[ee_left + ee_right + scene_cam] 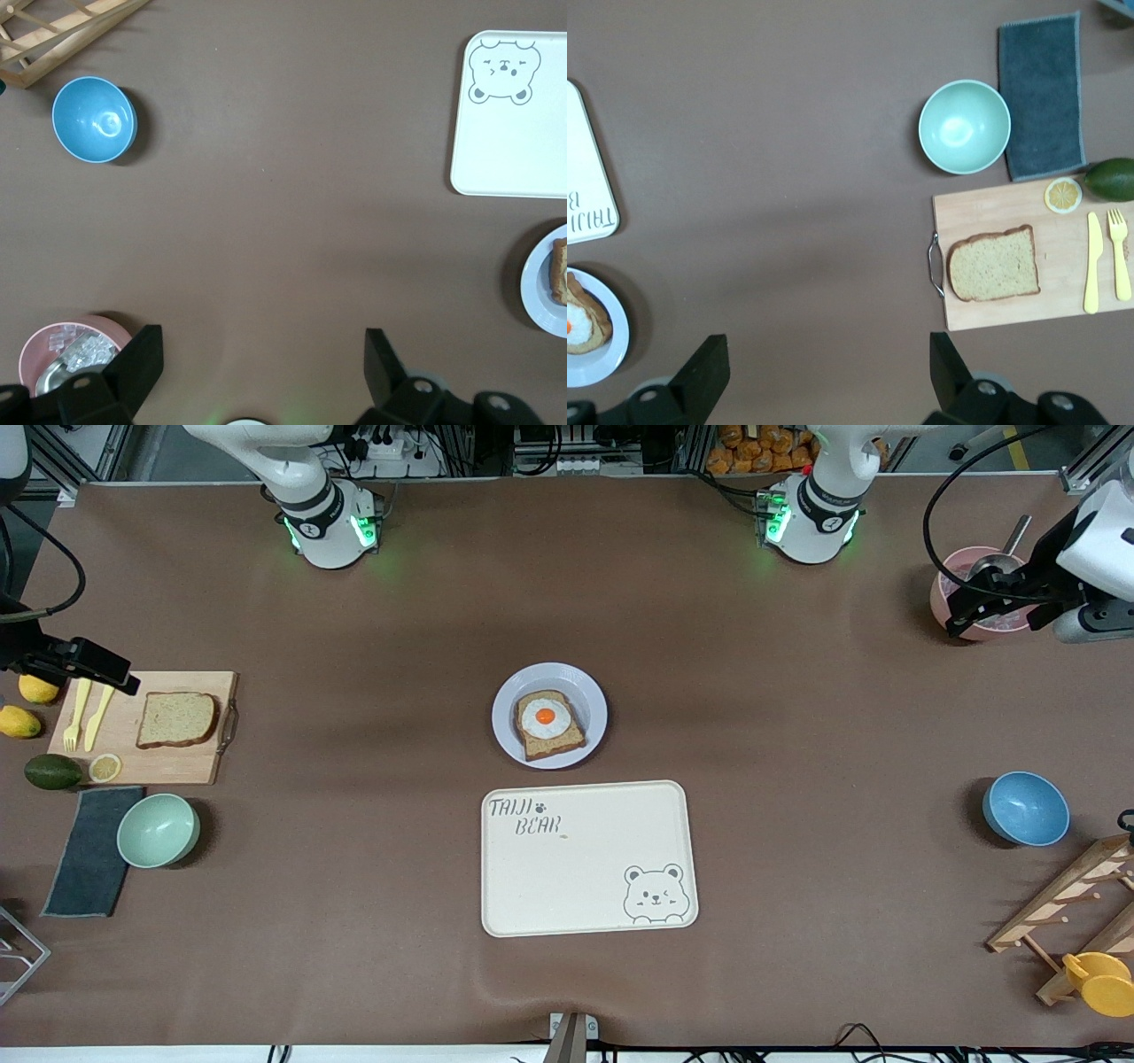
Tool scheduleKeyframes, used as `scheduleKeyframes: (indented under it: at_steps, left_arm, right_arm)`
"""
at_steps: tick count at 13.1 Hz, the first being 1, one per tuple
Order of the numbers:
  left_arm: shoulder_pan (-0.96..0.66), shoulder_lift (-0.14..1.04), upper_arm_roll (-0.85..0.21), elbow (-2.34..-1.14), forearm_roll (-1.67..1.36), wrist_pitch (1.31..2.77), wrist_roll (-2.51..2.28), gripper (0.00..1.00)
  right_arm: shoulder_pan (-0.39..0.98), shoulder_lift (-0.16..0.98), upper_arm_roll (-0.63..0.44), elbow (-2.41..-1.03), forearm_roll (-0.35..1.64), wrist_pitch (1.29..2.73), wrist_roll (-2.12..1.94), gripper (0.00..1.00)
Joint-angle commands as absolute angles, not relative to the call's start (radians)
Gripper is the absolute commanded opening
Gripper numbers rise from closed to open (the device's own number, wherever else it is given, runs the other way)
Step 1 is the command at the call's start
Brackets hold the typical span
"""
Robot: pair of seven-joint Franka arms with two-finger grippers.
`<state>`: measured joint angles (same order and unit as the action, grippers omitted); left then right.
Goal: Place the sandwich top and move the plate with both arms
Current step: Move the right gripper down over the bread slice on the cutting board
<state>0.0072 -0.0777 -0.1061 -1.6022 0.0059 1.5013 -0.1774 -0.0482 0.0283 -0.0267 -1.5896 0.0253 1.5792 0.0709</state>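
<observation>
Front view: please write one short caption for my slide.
Sandwich top waits on cutting board; egg toast sits on plate.

A brown cloth covers the long table (354,921), faintly creased near the front camera's edge. Along the edge by the arm bases stand aluminium frame rails (97,456), tangled black cables (549,452) and a heap of orange-brown pieces (757,447), under even light
</observation>
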Motion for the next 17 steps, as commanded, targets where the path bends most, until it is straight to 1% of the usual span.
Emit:
scheduleKeyframes:
  at_steps: [1, 4, 5, 6, 9, 12, 17]
  left_arm:
    - [0.018, -0.021, -0.107, -1.516, 0.005, 1.443, -0.161, 1.00]
    - [0.017, -0.032, -0.109, -1.522, 0.005, 1.440, -0.182, 1.00]
    - [0.018, -0.035, -0.107, -1.523, 0.005, 1.440, -0.181, 1.00]
    - [0.021, -0.037, -0.107, -1.523, 0.005, 1.440, -0.179, 1.00]
    - [0.037, -0.037, -0.109, -1.523, 0.005, 1.442, -0.176, 1.00]
    - [0.040, -0.037, -0.109, -1.523, 0.000, 1.442, -0.173, 1.00]
    - [0.040, -0.037, -0.109, -1.525, -0.002, 1.442, -0.170, 1.00]
  right_arm:
    - [-0.060, 0.018, -0.029, -1.612, 0.038, 1.566, 0.069, 1.00]
    - [-0.086, 0.026, -0.029, -1.646, 0.038, 1.583, 0.055, 1.00]
    - [-0.093, 0.022, -0.029, -1.687, 0.038, 1.610, 0.054, 1.00]
    - [-0.125, 0.023, -0.029, -1.710, 0.038, 1.652, 0.026, 1.00]
    - [-0.190, 0.029, -0.029, -1.773, 0.041, 1.690, -0.070, 1.00]
    - [-0.244, 0.031, -0.029, -1.882, 0.041, 1.831, -0.162, 1.00]
    - [-0.354, 0.049, -0.029, -1.992, 0.092, 1.942, -0.408, 1.00]
